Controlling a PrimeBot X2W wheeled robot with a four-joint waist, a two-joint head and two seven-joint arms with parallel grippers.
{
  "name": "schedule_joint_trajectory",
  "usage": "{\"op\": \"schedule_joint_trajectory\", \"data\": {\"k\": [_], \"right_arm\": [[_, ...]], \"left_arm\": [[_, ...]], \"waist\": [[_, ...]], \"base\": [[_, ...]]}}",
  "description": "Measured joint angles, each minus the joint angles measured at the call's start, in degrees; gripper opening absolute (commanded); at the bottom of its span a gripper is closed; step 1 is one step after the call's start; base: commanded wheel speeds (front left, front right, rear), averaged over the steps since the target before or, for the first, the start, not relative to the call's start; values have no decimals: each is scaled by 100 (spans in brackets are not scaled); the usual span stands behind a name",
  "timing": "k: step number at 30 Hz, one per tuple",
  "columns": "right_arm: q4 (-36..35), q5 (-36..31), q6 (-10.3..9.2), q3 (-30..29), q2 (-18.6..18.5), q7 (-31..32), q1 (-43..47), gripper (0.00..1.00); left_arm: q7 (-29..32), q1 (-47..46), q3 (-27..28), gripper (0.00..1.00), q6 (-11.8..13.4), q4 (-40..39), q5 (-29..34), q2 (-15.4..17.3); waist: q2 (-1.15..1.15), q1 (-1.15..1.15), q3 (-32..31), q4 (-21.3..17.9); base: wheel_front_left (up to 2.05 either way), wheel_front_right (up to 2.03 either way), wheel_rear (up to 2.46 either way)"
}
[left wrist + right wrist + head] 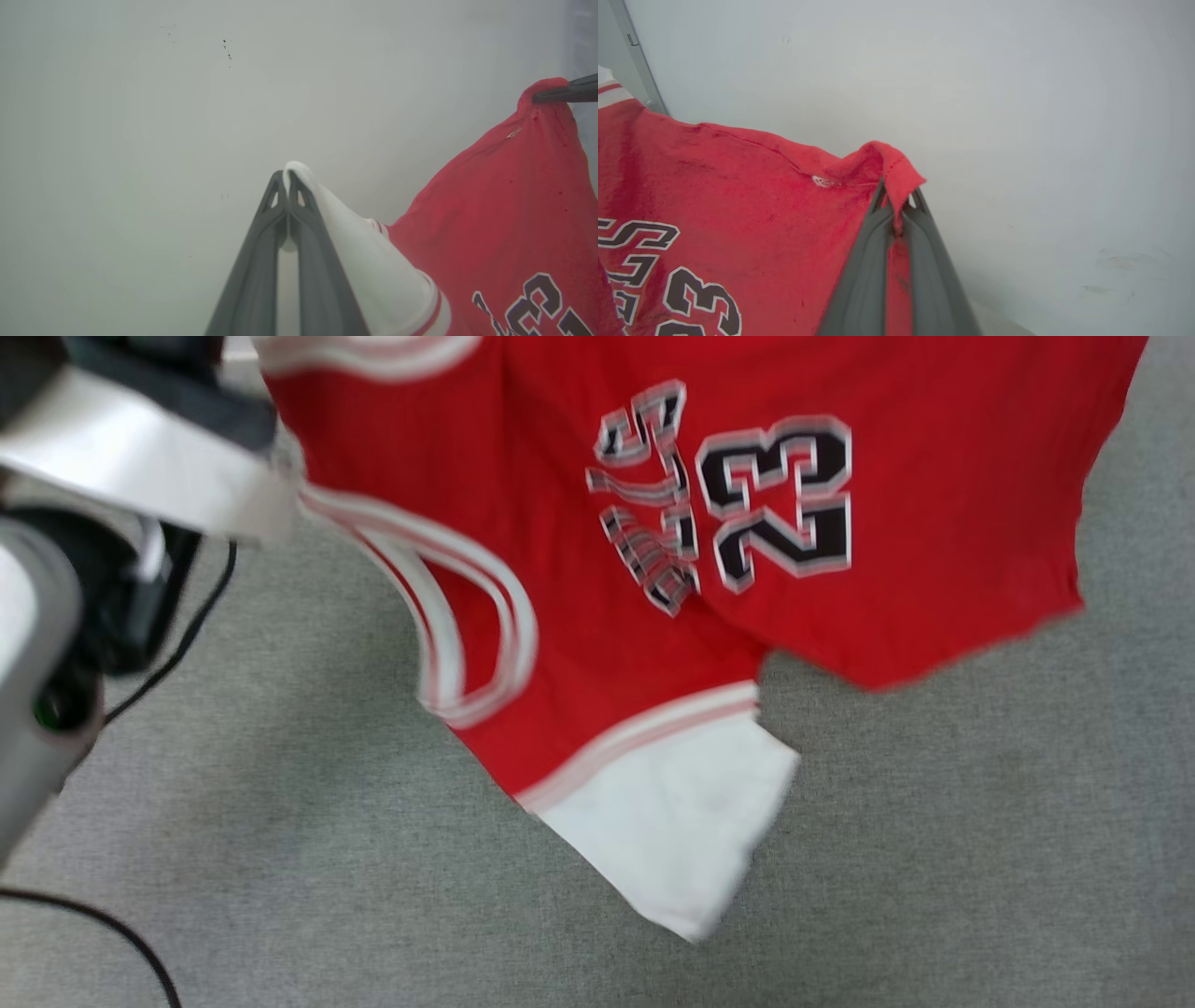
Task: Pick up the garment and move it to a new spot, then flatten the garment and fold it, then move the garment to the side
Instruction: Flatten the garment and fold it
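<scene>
Head view looks down on the shirt [560, 523] hanging in the air above the grey carpet [934, 859], its "23" print [780, 504] facing the camera and one white sleeve [681, 821] dangling lowest. The shirt is spread between the two arms and no part of it can be seen touching the floor. In the left wrist view the left gripper [286, 179] has its fingers pressed together on the tip of the other white sleeve [373, 266]. In the right wrist view the right gripper [899, 196] is pinched tight on a red corner of the cloth, with a pale wall [1041, 116] behind. By my reading the pick-up is done and the carry to a new spot is under way. Setting it down, flattening, folding and moving it aside all look to be left. Count: one shirt, two white sleeves, two grippers both clamped on cloth, and two stretches of black cable [187, 625] on the carpet.
</scene>
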Motion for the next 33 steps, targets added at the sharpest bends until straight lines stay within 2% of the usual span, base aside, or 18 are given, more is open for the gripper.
{"op": "schedule_joint_trajectory", "data": {"k": [7,14,20,25,29,33], "right_arm": [[311,-474,0,-598,548,-11,-1031,0],[851,-1035,0,-875,926,48,-2150,0],[1341,-1456,0,-918,1102,-5,-3106,0],[1724,-1652,0,-840,1221,-81,-3819,0],[2004,-1668,0,-723,1305,-199,-4221,0],[2206,-1580,0,-534,1341,-304,-4262,0]], "left_arm": [[361,-1605,107,0,-461,534,162,-330],[493,-3153,234,0,-904,1436,247,-735],[426,-4464,257,0,-1344,2337,412,-1067],[321,-5365,272,0,-1603,2955,520,-1272],[221,-5698,179,0,-1758,3344,608,-1418],[52,-5789,144,0,-1861,3753,600,-1517]], "waist": [[0,0,504,-28],[0,1,1024,22],[0,0,1380,61],[0,0,1607,71],[0,0,1744,99],[0,1,1857,124]], "base": [[0,0,0],[0,0,0],[0,0,0],[0,0,0],[0,0,0],[0,0,0]]}}
